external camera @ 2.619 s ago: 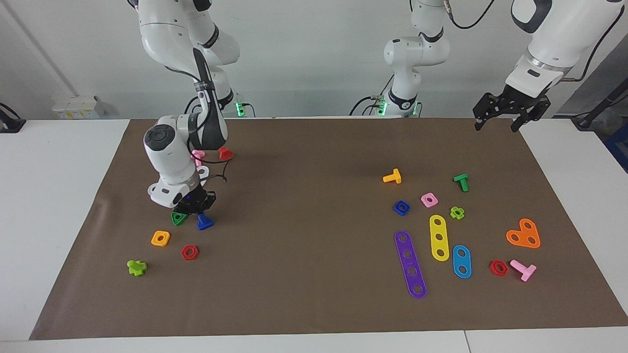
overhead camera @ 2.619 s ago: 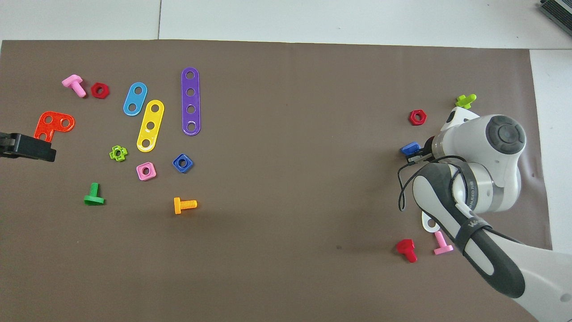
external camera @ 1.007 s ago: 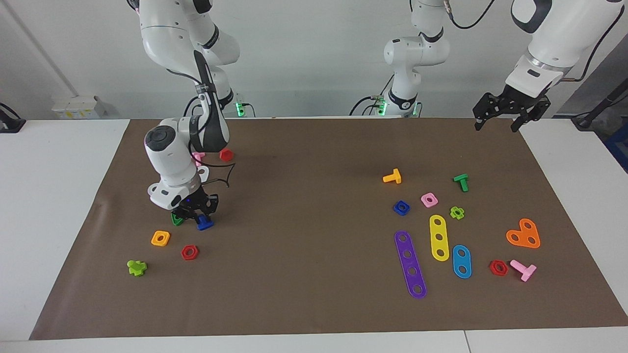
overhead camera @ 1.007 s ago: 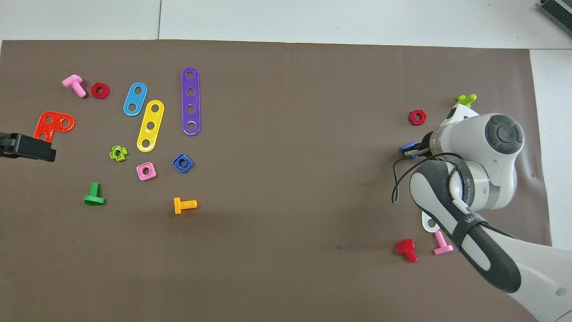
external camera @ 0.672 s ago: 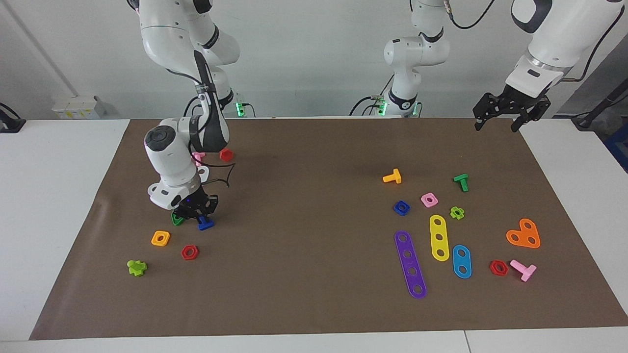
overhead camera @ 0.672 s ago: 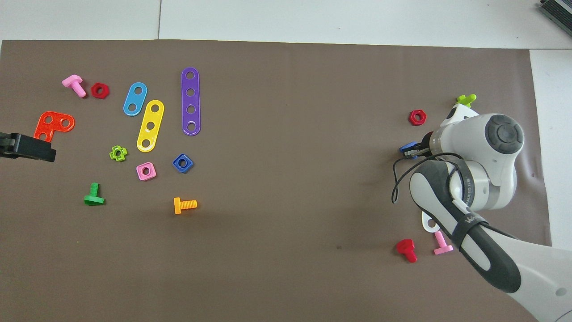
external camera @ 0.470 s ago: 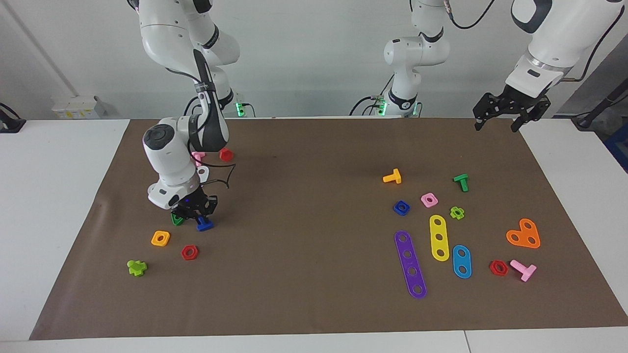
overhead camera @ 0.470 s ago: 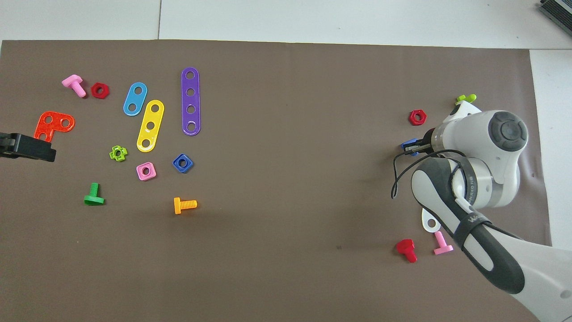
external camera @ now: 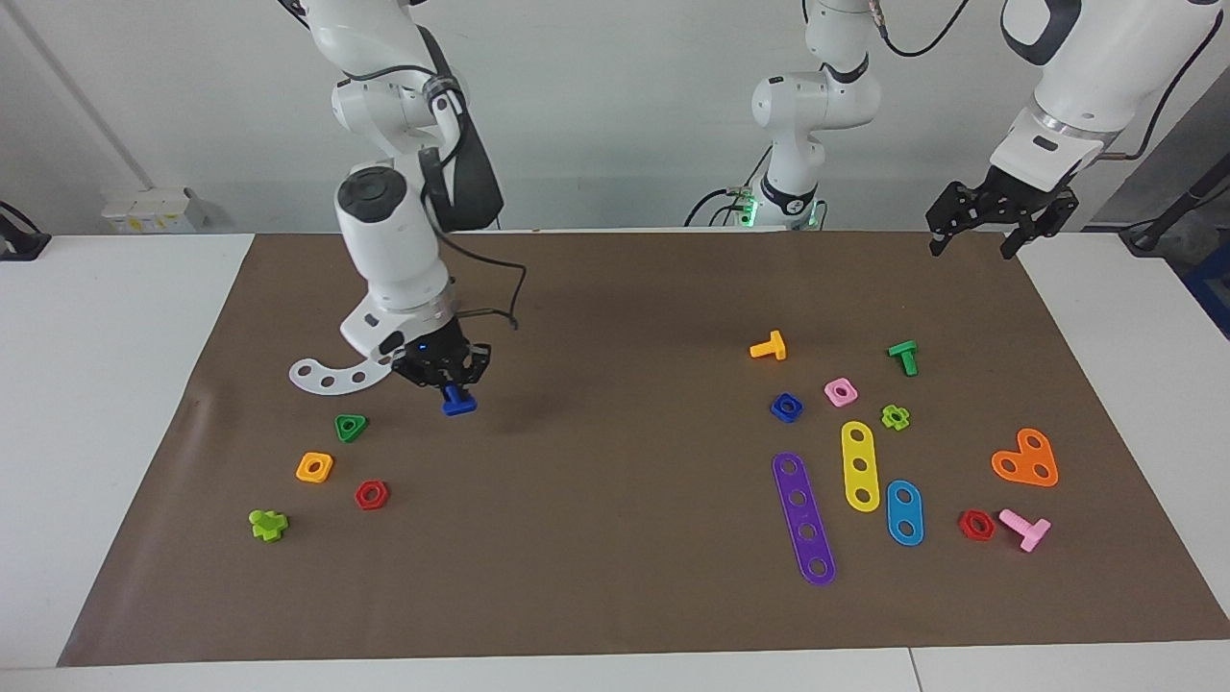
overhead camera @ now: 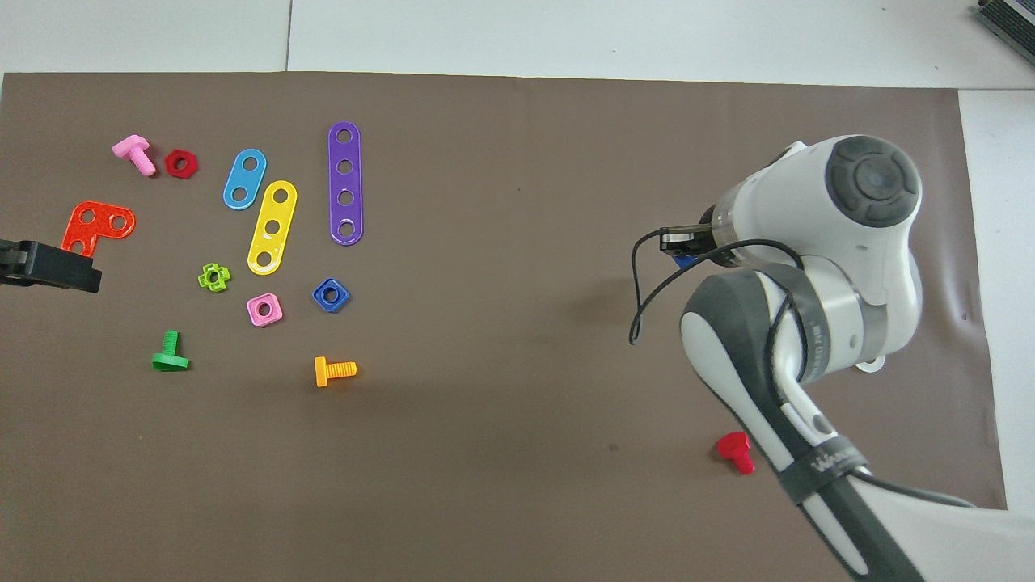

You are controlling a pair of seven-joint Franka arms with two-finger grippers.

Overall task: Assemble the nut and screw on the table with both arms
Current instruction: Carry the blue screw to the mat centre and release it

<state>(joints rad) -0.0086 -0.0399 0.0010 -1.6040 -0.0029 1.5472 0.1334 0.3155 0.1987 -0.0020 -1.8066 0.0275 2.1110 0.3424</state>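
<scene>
While lifted: the right gripper point(external camera: 447, 370) is clamped on the screw point(external camera: 458, 403), which hangs head-down above the brown mat point(external camera: 615, 577), clear of the green triangular nut point(external camera: 350, 427).
Nut: the nut point(external camera: 786, 407) lies flat on the mat, well apart from the screw, beside the pink square nut point(external camera: 841, 391).
Left gripper point(external camera: 999, 223): waits with fingers spread, high over the mat's corner.
Doing it well: judged, carry the screw level toward mid-table, grip firm, shaft presented for the nut's hole.

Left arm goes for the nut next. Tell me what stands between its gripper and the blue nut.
Nothing visible blocks it. The left gripper hangs over the mat's edge. The nut lies flat and uncovered, with the pink square nut and orange screw close beside it, apart.
</scene>
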